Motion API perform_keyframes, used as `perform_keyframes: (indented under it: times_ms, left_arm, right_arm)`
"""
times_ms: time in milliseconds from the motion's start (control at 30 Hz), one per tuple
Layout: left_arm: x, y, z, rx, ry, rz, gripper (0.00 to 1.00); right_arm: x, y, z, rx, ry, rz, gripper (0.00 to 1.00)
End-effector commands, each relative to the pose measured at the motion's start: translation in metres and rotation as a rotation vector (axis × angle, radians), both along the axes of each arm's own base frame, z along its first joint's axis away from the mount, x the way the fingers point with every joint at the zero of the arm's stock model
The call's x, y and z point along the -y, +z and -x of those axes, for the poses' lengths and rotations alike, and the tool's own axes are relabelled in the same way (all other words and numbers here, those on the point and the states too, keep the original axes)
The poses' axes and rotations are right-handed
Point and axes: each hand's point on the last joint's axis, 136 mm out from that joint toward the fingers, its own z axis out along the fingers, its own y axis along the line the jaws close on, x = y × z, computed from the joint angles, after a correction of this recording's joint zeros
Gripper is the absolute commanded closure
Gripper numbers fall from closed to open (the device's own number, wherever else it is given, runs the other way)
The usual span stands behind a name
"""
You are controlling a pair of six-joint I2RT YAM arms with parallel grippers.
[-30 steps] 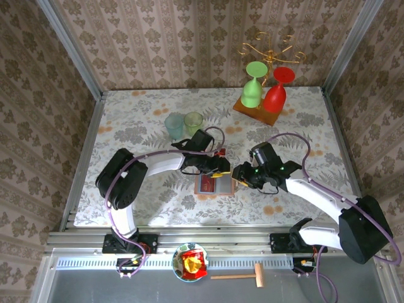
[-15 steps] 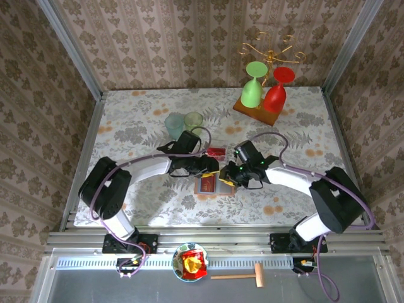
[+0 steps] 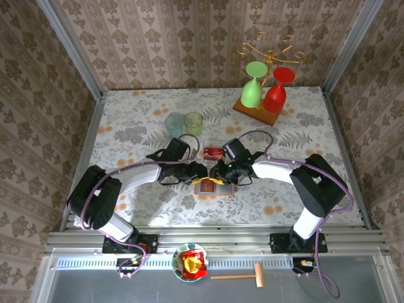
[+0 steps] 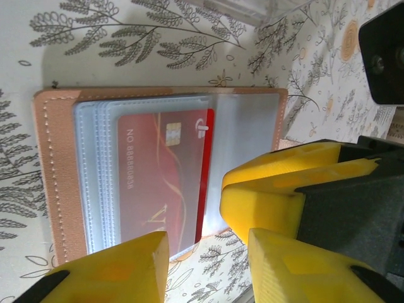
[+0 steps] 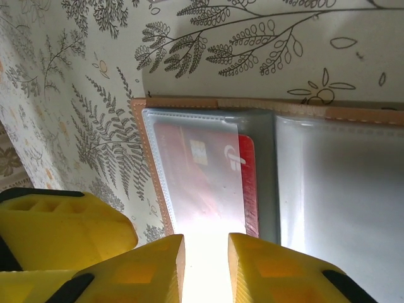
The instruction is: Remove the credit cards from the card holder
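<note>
The card holder [image 3: 211,187] is laid open on the patterned table [image 3: 126,113], near the front edge and about midway across, tan leather [image 4: 60,177] framing clear pockets. A red credit card [image 4: 158,183] is seen tucked in a pocket on one half [image 5: 151,158], the card [image 5: 202,183] partly under the sleeve. The left gripper [image 3: 201,174] is brought in from the left with its jaws [image 4: 208,265] set partly apart over the holder's edge, nothing pinched between them. The right gripper [image 3: 218,177] is met close beside it from the right; its jaws [image 5: 205,265] are drawn to a narrow gap at the sleeve's end, where glare hides whether the card is gripped. Just behind both grippers a small clear tray [image 3: 222,146] is placed with a second red card [image 3: 213,151] in it, and behind that two cups [image 3: 183,124] are stood side by side. A wooden board [image 3: 257,112] with green and red goblets [image 3: 265,91] is kept at the far right corner, well apart. Bare table is left to the holder's left and to its right, while the front edge lies near.
</note>
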Motion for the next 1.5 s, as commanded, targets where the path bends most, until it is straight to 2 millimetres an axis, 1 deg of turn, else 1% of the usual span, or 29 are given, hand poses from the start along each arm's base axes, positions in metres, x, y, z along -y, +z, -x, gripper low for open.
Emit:
perform_keyframes:
  times_ms: [0,300,567,967,1233,1467]
  left_arm:
    - [-0.008,-0.007,0.004,-0.013,0.009,-0.036,0.62]
    - [-0.013,-0.024,0.008,-0.040,0.006,-0.066,0.61]
    - [-0.016,-0.033,0.011,-0.058,0.008,-0.073,0.60]
    - [-0.017,-0.037,0.014,-0.068,0.011,-0.071,0.60]
    - [-0.018,-0.039,0.016,-0.076,0.013,-0.072,0.60]
    - [-0.017,-0.039,0.016,-0.077,0.012,-0.070,0.60]
  right_arm:
    - [-0.011,0.007,-0.005,0.008,0.011,-0.032,0.75]
    - [-0.009,0.001,-0.003,-0.004,0.011,-0.018,0.75]
    - [-0.008,-0.003,-0.003,-0.012,0.012,-0.004,0.75]
    - [-0.008,-0.011,0.001,-0.032,0.023,0.013,0.75]
    - [0.004,-0.017,0.005,-0.029,0.031,0.088,0.75]
    - [0.008,-0.018,0.006,-0.025,0.040,0.116,0.75]
